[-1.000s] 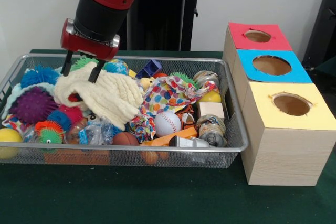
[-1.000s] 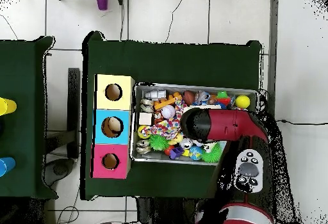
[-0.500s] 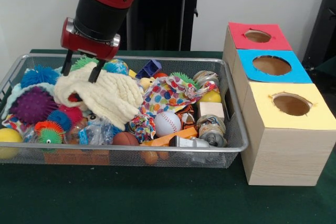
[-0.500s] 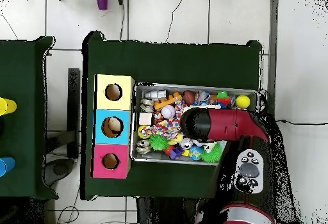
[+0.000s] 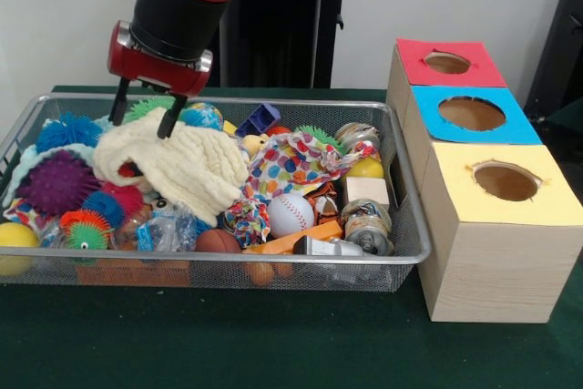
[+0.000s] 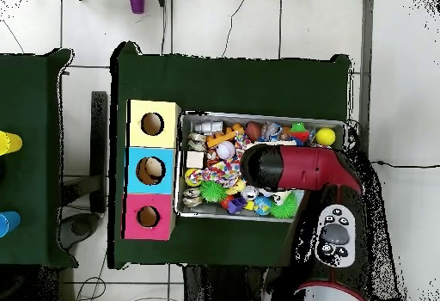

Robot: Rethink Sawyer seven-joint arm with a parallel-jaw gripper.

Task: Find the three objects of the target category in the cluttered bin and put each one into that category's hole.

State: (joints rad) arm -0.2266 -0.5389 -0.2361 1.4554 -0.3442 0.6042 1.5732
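A wire mesh bin (image 5: pixel 401 252) holds a heap of toys. My gripper (image 5: pixel 139 128) hangs open over the bin's far left part, its fingertips just above a cream knitted cloth (image 5: pixel 187 166) with nothing between them. Round the cloth lie a purple spiky ball (image 5: pixel 56 181), a blue spiky ball (image 5: pixel 66 130), a baseball (image 5: pixel 290 214), crushed cans (image 5: pixel 368 225) and a wooden block (image 5: pixel 367 190). To the right stand three boxes with holes: red (image 5: pixel 446 63), blue (image 5: pixel 472 114), yellow (image 5: pixel 506 181). In the overhead view the arm (image 6: pixel 284 167) hides the gripper and the cloth.
A spotted cloth (image 5: pixel 296 161) and a knotted rope toy (image 5: pixel 246 218) lie mid-bin. A yellow ball (image 5: pixel 13 236) sits in the bin's near left corner. Green table cover (image 5: pixel 273 343) surrounds the bin. The overhead view shows the boxes (image 6: pixel 151 170) to the left of the bin (image 6: pixel 182 117).
The gripper has risen a little, so its fingertips have come off the cream cloth. The cloth and the other toys have stayed where they were.
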